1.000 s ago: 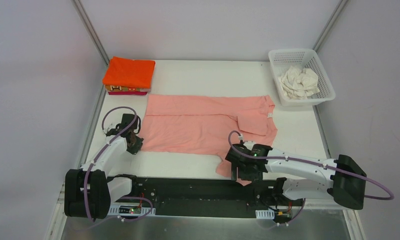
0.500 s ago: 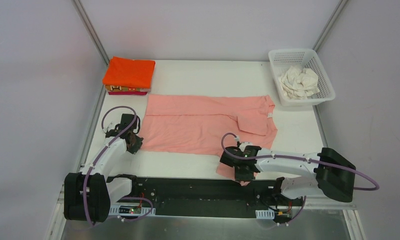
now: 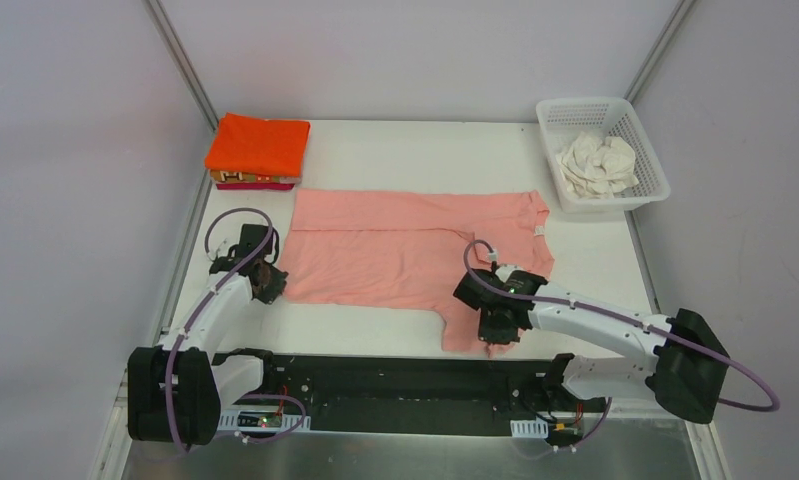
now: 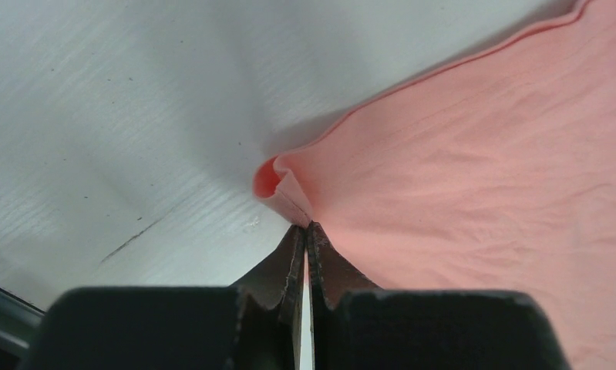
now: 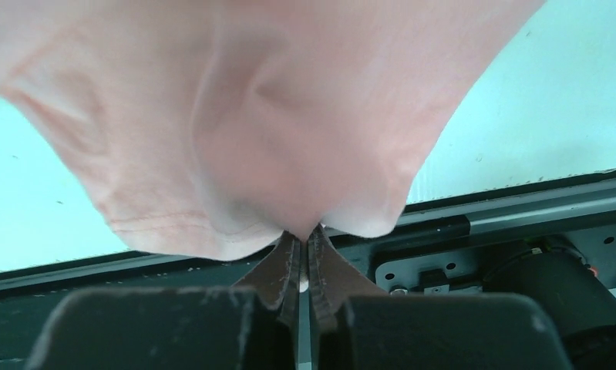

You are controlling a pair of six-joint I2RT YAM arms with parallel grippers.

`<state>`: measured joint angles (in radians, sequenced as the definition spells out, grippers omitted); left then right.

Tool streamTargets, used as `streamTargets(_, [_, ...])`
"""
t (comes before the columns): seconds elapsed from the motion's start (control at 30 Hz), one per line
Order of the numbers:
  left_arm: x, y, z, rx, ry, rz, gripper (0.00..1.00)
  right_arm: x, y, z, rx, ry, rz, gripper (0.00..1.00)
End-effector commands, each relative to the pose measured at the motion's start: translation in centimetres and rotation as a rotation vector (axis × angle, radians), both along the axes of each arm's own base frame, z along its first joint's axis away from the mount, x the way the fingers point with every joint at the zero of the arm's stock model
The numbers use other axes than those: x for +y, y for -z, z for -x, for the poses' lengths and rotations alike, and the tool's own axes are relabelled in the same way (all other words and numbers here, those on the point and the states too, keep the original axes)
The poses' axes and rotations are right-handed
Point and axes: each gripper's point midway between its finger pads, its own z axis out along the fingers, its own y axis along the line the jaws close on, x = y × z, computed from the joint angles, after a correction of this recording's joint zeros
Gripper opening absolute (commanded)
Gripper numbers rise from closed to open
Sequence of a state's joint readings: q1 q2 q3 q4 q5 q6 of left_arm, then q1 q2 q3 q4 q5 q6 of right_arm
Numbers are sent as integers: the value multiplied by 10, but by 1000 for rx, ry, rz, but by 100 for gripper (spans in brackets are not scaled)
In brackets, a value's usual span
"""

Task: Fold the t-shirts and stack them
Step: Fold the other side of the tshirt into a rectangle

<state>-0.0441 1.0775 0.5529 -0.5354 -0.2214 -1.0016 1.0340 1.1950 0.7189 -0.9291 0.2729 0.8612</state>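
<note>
A salmon pink t-shirt (image 3: 405,250) lies spread flat across the middle of the table. My left gripper (image 3: 267,285) is shut on its near left corner (image 4: 285,185), which bunches up at the fingertips. My right gripper (image 3: 497,325) is shut on the near right sleeve (image 5: 289,154), and the cloth hangs lifted over the table's front edge. A folded bright orange t-shirt (image 3: 259,144) tops a small stack at the back left, with a magenta one (image 3: 257,185) under it. Crumpled cream-white t-shirts (image 3: 597,163) fill the basket.
A white lattice basket (image 3: 651,160) stands at the back right corner. The black base rail (image 3: 395,385) runs along the near edge under the right gripper. Grey walls close in on both sides.
The right gripper closed on the pink sleeve at the near edge and drew it slightly up and right. The left gripper kept its hold on the left corner without moving.
</note>
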Motion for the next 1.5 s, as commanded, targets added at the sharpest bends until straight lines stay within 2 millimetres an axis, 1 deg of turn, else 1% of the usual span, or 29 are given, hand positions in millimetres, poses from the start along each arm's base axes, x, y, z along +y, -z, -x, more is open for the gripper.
streamTargets(0.0, [-7,-24,-24,-84,38,29,0,-4,-26,-17,-32,-1,-20,0])
streamTargets(0.17, [-4,-31,-31,-93,48,9,0,2,-46,-39,-65,1,-62,0])
streamTargets(0.27, [-5,-27,-30,-81,49,13,0,7,-50,-46,-70,-3,-87,0])
streamTargets(0.37, [-8,-29,-37,-77,66,23,0,6,-55,-57,-93,11,-87,0])
streamTargets(0.47, [-8,-32,-46,-80,65,20,0,1,-63,-77,-153,55,-81,0])
streamTargets(0.6, [-6,-39,-62,-98,60,10,0,2,-78,-107,-239,99,-115,0])
streamTargets(0.7, [-6,-39,-74,-92,59,6,0,0,-86,-128,-289,130,-128,0])
streamTargets(0.9, [-2,-40,-93,-78,45,-20,0,-1,-96,-167,-333,164,-152,0])
streamTargets(1.03, [0,-43,-106,-79,46,-31,0,-8,-100,-188,-334,196,-144,0])
streamTargets(1.17, [1,-47,-120,-84,46,-41,0,-12,-100,-204,-329,221,-164,0])
streamTargets(1.3, [-1,-50,-134,-89,60,-40,0,-18,-100,-214,-326,245,-167,0])
streamTargets(1.47, [-2,-49,-150,-86,77,-40,0,-18,-105,-227,-339,236,-185,0])
